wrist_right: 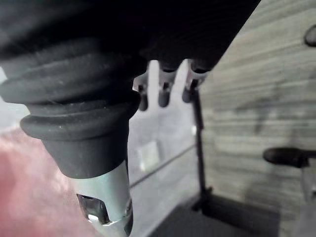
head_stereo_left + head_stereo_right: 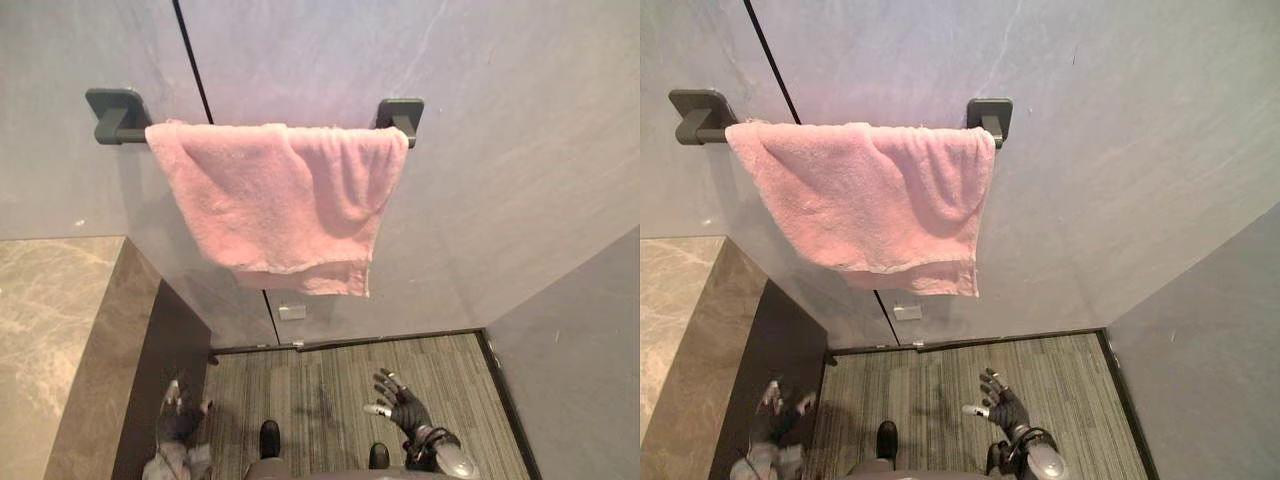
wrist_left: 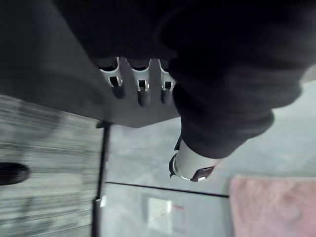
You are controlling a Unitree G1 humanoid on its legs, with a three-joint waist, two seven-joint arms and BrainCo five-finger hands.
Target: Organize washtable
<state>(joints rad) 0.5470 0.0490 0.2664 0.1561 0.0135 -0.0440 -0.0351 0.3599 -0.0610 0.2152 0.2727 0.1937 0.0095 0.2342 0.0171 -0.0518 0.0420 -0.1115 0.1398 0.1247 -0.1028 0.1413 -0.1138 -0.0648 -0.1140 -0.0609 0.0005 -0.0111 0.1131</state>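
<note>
- The towel point(image 2: 275, 200) hangs over a dark rail point(image 2: 120, 135) on the far wall point(image 2: 500, 150). Its long axis runs left to right along the rail, between the two brackets.
- It sits unevenly. The right part is bunched into folds, and the lower hem steps down towards the right.
- Both hands are low and near, over the striped floor point(image 2: 330, 375), well apart from the towel. From either hand, the towel lies up and farther away.
- The left hand point(image 2: 178, 420) is below the towel's left end, close to the dark side of the counter point(image 2: 50, 330). The right hand point(image 2: 405, 408) is below the towel's right end.
- Neither hand looks clearly nearer. The bunched right end would probably fall to the right hand.
- In the head views the right hand is released, with fingers point(image 1: 164, 94) spread and the thumb out to the side. It holds and touches nothing.
- The left hand's fingers point(image 3: 142, 89) extend in a straight row in its wrist view, loose and empty.
- Judged from this, no tidying step is in hand yet. Any straightening of the towel first needs a long reach up to the rail.
</note>
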